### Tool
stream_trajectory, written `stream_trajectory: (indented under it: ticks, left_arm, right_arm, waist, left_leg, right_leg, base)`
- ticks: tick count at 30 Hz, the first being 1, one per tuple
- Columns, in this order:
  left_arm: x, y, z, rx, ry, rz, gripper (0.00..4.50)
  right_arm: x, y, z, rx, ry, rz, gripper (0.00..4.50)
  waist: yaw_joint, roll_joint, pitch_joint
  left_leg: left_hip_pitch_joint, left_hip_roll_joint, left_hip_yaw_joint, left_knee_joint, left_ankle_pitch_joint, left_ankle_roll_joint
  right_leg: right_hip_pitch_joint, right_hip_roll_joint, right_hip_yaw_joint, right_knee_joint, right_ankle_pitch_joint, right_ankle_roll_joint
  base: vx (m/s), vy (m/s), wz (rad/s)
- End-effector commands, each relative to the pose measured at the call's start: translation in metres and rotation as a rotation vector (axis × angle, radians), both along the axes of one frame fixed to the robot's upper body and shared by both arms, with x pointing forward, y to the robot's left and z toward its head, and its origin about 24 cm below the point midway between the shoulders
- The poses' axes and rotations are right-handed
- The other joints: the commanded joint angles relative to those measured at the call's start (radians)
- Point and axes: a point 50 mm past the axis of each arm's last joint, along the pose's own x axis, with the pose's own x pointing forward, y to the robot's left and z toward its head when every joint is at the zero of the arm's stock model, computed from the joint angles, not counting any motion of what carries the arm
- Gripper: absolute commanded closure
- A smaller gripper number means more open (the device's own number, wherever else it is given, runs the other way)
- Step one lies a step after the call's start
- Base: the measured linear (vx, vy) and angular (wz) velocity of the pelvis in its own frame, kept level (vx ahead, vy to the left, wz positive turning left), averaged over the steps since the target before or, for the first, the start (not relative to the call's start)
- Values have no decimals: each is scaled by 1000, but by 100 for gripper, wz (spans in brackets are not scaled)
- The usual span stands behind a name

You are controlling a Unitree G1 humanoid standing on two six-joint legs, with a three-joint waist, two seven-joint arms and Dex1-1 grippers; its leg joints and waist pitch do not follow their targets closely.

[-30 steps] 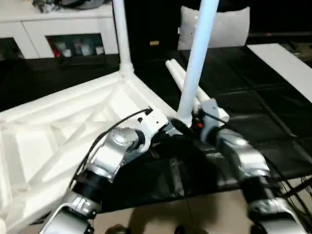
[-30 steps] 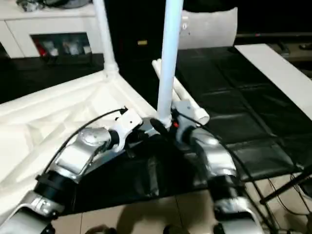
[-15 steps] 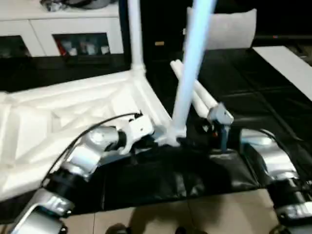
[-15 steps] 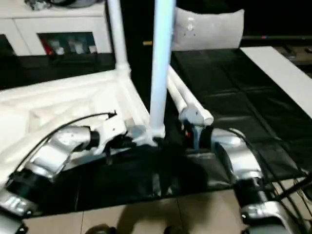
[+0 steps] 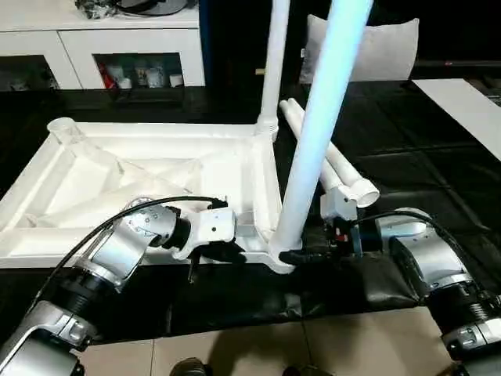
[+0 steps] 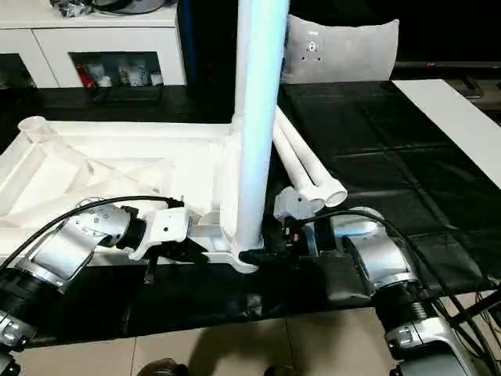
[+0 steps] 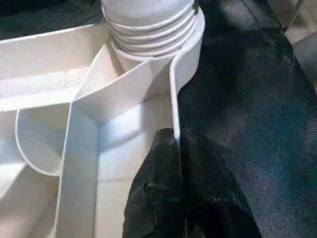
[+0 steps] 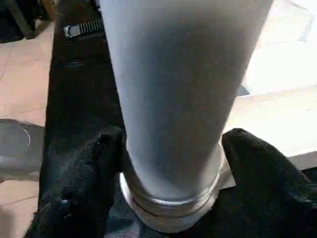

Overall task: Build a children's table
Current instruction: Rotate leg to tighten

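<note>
The white table top [image 5: 149,168] lies upside down on the black mat, ribbed underside up. One leg [image 5: 274,63] stands in its far right socket, and a second leg [image 5: 321,133] stands upright in the near right socket. Two loose legs [image 5: 333,160] lie on the mat to the right. The far left socket [image 5: 63,129] is empty. My left gripper [image 7: 177,148] is shut on the top's near rim, close to that near right corner [image 5: 235,252]. My right gripper [image 8: 171,144] clasps the base of the near leg, one finger [image 8: 94,163] on each side.
A white cabinet [image 5: 117,47] with glass doors stands at the back left. A pale cushion [image 5: 376,47] leans at the back. A flat white board [image 5: 462,98] lies at the right. Beige floor tiles [image 5: 235,352] begin at the mat's near edge.
The camera has barely moved. The table top has swung round and now lies flat and square before me. Both grippers stay at its near right corner.
</note>
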Motion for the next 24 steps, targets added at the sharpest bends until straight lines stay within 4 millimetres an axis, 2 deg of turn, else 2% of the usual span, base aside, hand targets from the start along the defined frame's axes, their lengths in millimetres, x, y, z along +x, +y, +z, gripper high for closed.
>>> stream_trajectory:
  ticks: [1,7,10,15,16,19,20,21,22,23,24]
  left_arm:
    - [0,-4,7,14,-28,-64,450]
    - [-1,-2,6,13,-18,-66,450]
    - [-1,-2,6,6,-13,-63,450]
    - [-1,-3,6,-23,4,-22,450]
    - [-1,-5,5,-42,14,24,450]
    - [2,-18,5,-135,34,205,450]
    - [3,-23,6,-163,35,251,450]
    - [4,-27,6,-186,37,288,450]
    - [5,-32,6,-200,37,322,450]
    - [6,-35,6,-203,32,341,450]
    - [9,-40,5,-211,24,374,450]
  right_arm:
    - [0,2,4,15,-9,38,125]
    - [-2,3,2,32,17,53,181]
    - [-3,4,1,40,28,56,187]
    - [-8,8,-2,69,64,58,190]
    - [-9,12,-5,77,86,29,191]
    - [1,32,-15,72,143,-182,191]
    - [5,38,-16,79,151,-244,191]
    - [8,43,-17,87,157,-292,191]
    - [12,48,-19,88,155,-342,192]
    - [15,51,-19,92,162,-377,193]
    - [20,55,-21,97,172,-434,195]
  waist:
    - [-3,-5,-73]
    - [-3,-2,-75]
    - [-2,-5,-76]
    - [-1,-3,-77]
    - [0,1,-77]
    - [-10,2,-72]
    - [-14,0,-69]
    - [-24,-2,-66]
    - [-40,-6,-66]
    - [-40,-6,-66]
    - [-53,-5,-65]
  left_leg:
    - [15,40,-12,-75,-290,33]
    - [14,41,-12,-76,-284,35]
    - [14,41,-11,-75,-277,35]
    - [14,42,-11,-75,-273,34]
    - [14,41,-11,-74,-274,33]
    - [17,42,-13,-79,-298,12]
    - [18,39,-12,-78,-314,6]
    - [23,31,-18,-75,-351,-9]
    - [24,24,-23,-69,-369,-16]
    - [24,24,-23,-69,-369,-16]
    - [32,22,-23,-65,-389,-8]
  right_leg:
    - [47,-72,49,-86,-469,-148]
    - [48,-70,49,-81,-426,-166]
    - [50,-71,49,-78,-415,-171]
    - [49,-71,49,-78,-411,-174]
    - [49,-72,49,-78,-412,-175]
    - [47,-68,47,-76,-432,-182]
    - [45,-68,45,-83,-470,-173]
    - [45,-72,35,-95,-576,-135]
    - [44,-75,22,-113,-673,-78]
    - [44,-75,22,-113,-673,-78]
    - [39,-75,10,-131,-709,-48]
  base:
    - [0,0,0]
    - [0,0,0]
    - [0,0,0]
    - [0,0,0]
    - [0,0,0]
    - [0,0,0]
    - [0,0,0]
    - [0,0,0]
    - [0,0,0]
    - [0,0,0]
    - [0,0,0]
